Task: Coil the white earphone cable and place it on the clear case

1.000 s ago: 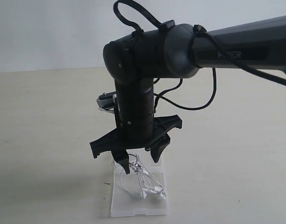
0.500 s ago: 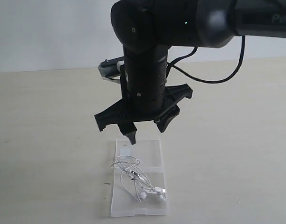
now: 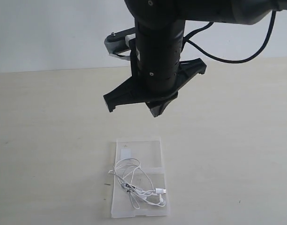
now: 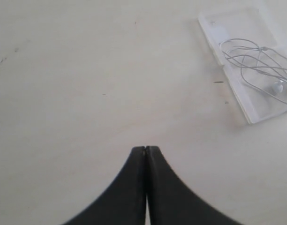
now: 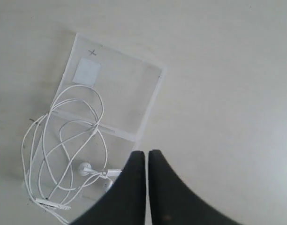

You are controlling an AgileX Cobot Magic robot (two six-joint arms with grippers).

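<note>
The white earphone cable [image 3: 134,180] lies in loose loops on the clear case [image 3: 141,149], mostly over the near half, with a little spilling off one edge. The case lies open and flat on the table, its small white label [image 3: 126,153] on the far half. My right gripper [image 3: 155,111] hangs well above the case, shut and holding nothing. The right wrist view shows the cable [image 5: 64,140], the case [image 5: 127,89] and the label [image 5: 86,71] below the right gripper [image 5: 147,152]. My left gripper [image 4: 146,148] is shut and empty over bare table, with the case [image 4: 237,28] and cable [image 4: 256,61] off to one side.
The beige table [image 3: 49,117] surrounds the case and carries only a few small dark specks. The right arm's dark body [image 3: 157,42] and its black wiring [image 3: 237,56] fill the upper middle of the exterior view. A pale wall stands behind.
My right gripper has risen from the case to well above it and its fingers have come together. The cable stays behind on the case, settled into looser loops.
</note>
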